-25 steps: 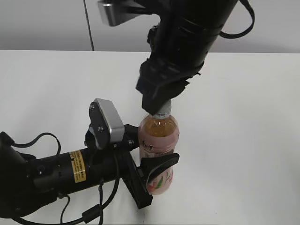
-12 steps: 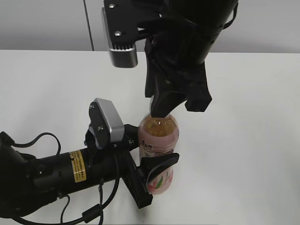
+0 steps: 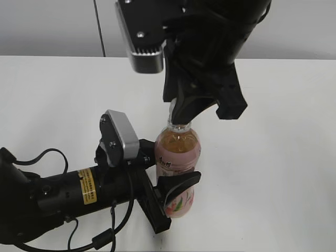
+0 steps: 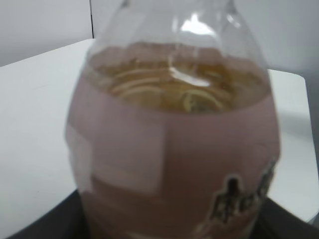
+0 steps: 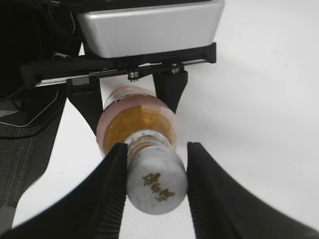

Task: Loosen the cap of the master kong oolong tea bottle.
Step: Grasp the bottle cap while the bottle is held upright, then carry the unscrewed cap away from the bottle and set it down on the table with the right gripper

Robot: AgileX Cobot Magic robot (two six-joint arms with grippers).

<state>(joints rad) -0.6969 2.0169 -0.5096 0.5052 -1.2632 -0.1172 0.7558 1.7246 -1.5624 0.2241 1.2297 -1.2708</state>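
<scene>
The master kong oolong tea bottle [image 3: 178, 149] stands upright on the white table [image 3: 273, 157], amber tea above a pink label. My left gripper [image 3: 176, 169] is shut on its lower body; the bottle [image 4: 174, 149] fills the left wrist view. The right arm comes down from above and hides most of the cap in the exterior view. In the right wrist view my right gripper [image 5: 157, 146] is shut on the white cap [image 5: 157, 181], one black finger [image 5: 112, 189] against each side. The cap top bears a small dark mark.
The left arm and its cables [image 3: 58, 194] lie along the table's front left. The right wrist's silver camera block [image 3: 144, 47] hangs above the bottle. In the right wrist view the left gripper's bar [image 5: 124, 67] sits just behind the bottle.
The right gripper has turned about the cap's axis, and its camera block has swung further into view at the upper left. The bottle and left arm have not moved.
</scene>
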